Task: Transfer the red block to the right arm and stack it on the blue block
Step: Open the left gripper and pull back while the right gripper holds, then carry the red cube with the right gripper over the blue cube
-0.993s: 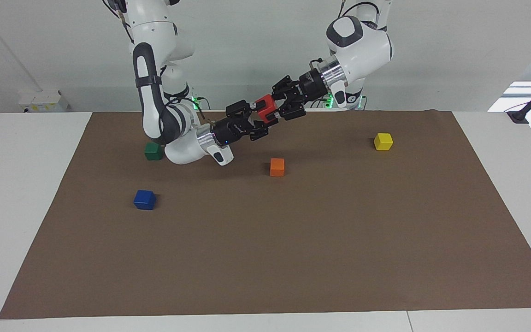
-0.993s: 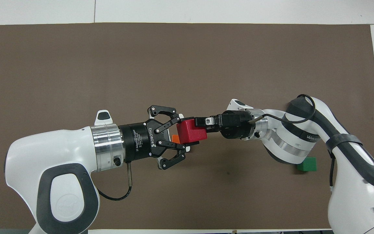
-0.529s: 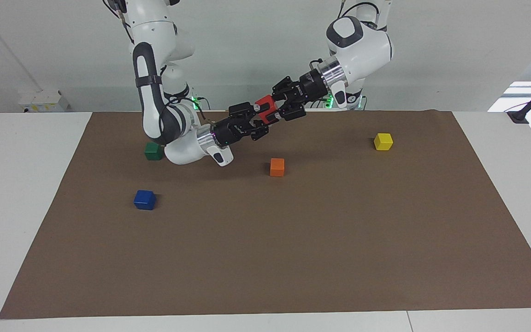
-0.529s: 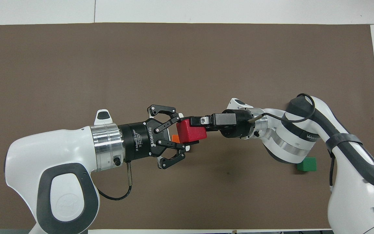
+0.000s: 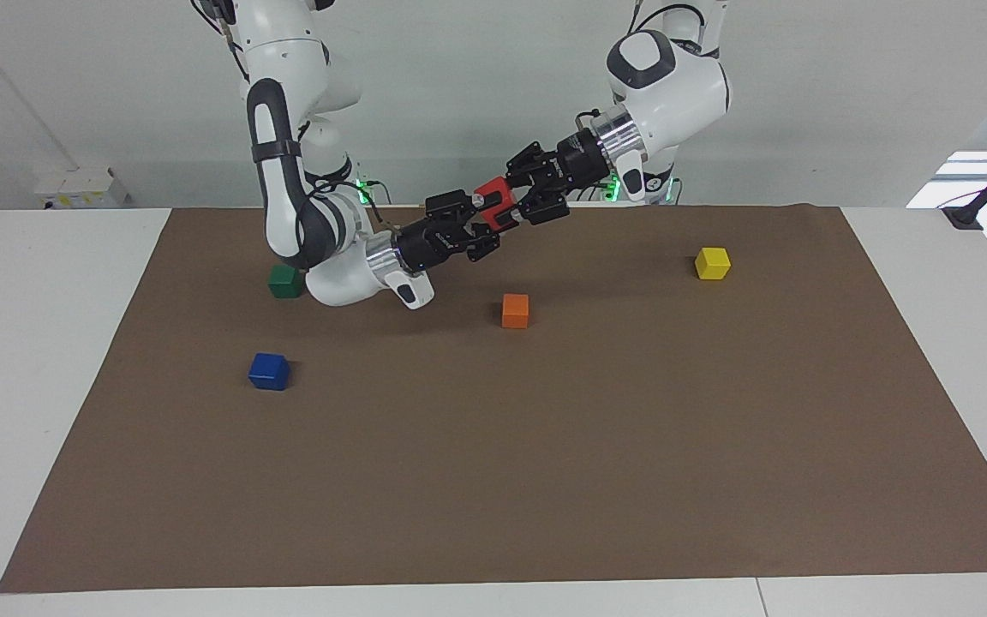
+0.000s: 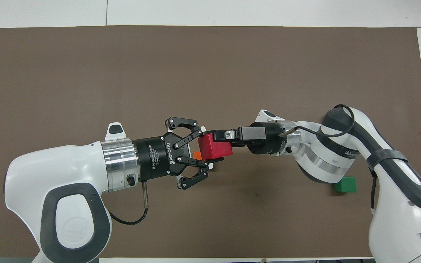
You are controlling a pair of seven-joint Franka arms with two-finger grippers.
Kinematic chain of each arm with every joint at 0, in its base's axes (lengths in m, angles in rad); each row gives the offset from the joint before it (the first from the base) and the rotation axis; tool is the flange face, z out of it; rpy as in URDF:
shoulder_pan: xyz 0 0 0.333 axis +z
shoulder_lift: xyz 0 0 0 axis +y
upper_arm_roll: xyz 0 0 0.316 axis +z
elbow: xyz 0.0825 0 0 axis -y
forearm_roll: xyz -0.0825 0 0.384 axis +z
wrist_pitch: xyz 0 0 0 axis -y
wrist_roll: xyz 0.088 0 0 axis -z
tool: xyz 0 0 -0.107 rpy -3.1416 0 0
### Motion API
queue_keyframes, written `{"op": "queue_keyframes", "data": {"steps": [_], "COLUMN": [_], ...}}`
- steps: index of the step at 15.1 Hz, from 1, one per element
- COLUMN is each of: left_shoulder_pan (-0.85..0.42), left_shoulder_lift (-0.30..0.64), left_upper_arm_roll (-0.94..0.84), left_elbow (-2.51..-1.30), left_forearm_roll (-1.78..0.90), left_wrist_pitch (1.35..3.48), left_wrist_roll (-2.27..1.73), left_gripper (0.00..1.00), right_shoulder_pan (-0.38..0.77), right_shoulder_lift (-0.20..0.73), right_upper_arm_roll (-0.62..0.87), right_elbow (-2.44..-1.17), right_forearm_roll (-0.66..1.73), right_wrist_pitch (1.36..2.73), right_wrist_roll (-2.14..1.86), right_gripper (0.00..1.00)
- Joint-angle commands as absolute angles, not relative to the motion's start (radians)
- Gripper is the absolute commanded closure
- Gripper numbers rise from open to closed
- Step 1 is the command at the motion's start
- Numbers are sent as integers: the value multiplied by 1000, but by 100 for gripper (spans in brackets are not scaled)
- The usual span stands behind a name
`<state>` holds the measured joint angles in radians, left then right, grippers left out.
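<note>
The red block (image 5: 494, 200) (image 6: 214, 149) hangs in the air between both grippers, over the mat. My left gripper (image 5: 517, 199) (image 6: 205, 149) is shut on one end of it. My right gripper (image 5: 478, 224) (image 6: 220, 136) reaches in from the other end, with one finger above and one below the block, now shut on it. The blue block (image 5: 268, 371) sits on the mat toward the right arm's end. In the overhead view the right arm hides it.
A green block (image 5: 285, 280) (image 6: 345, 184) lies by the right arm's elbow, nearer to the robots than the blue block. An orange block (image 5: 515, 310) lies under the grippers. A yellow block (image 5: 712, 262) lies toward the left arm's end. All rest on a brown mat (image 5: 545, 471).
My right gripper has closed on the red block. Both grippers and the block have shifted slightly; the left gripper keeps its hold.
</note>
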<state>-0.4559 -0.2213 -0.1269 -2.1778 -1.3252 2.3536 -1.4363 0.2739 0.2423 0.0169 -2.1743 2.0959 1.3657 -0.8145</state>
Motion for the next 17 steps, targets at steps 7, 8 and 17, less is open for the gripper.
{"op": "queue_keyframes", "data": {"steps": [7,8,17], "left_shoulder_pan": [-368,-339,-7], "left_shoulder_lift": [-239,-242,-265], "left_upper_arm_roll": [-110,-110,-107], "left_elbow": [-2197,-2201,-2260], "left_forearm_roll": [-1347,-1345,-1162], "left_wrist_pitch": [2263,2228,1881], "left_wrist_roll": [-1399,-1381,-1157], "left_gripper": [0,0,0], "right_shoulder_pan": [275,275,178], "right_shoulder_lift": [252,252,82], "right_upper_arm_roll": [18,17,3], "right_elbow": [-2145,-2143,-2096], "right_forearm_roll": [2103,2103,1645], "right_wrist_pitch": [1428,1428,1719], "right_wrist_roll": [-808,-799,-627], "right_gripper": [100,100,100]}}
